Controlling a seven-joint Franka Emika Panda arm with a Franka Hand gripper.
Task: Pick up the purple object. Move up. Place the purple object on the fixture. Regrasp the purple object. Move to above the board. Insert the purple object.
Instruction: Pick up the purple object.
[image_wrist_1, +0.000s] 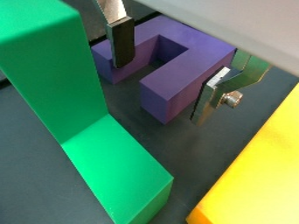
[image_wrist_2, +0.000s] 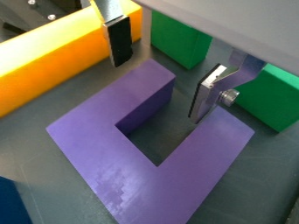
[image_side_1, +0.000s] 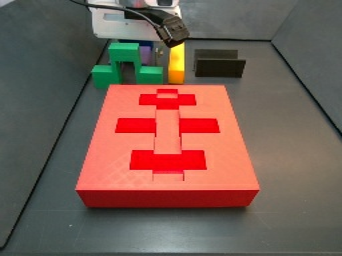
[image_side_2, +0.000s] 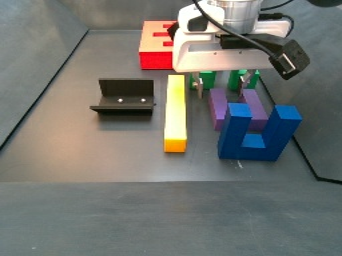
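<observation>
Lying flat on the table between green and yellow blocks, the violet U-shaped plastic block looks light, rigid and smooth; the gripper, fingers apart, straddles one prong, holding nothing.

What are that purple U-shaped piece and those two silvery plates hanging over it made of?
The purple object looks like plastic: solid even colour, matte, finely grained top, crisp edges. The gripper hangs open over it, its fingers straddling one prong; they look like brushed metal, silver with a soft sheen, and one carries a screw. The dark pads on them may be rubber; I cannot tell.
</observation>
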